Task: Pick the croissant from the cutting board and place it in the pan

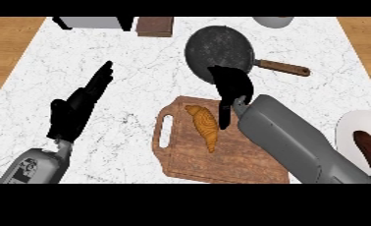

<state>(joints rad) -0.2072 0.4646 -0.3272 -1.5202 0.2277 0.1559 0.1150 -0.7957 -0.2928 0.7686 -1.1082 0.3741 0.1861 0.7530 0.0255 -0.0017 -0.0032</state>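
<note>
A golden croissant (203, 126) lies on the left part of the wooden cutting board (188, 163), near its handle slot. The dark round pan (217, 48) sits beyond the board, its brown handle pointing right. My right hand (233, 84) hovers over the board's far right corner, partly overlapping the pan's near rim, just right of the croissant and apart from it; its fingers hang relaxed and hold nothing. My left hand (76, 107) rests open at the left, fingers pointing up and away.
A white plate (355, 129) with a dark item shows at the right edge. A brown block (154, 26), a grey appliance (91, 22) and a white bowl (274, 21) line the counter's far edge. Wooden floor flanks the marble top.
</note>
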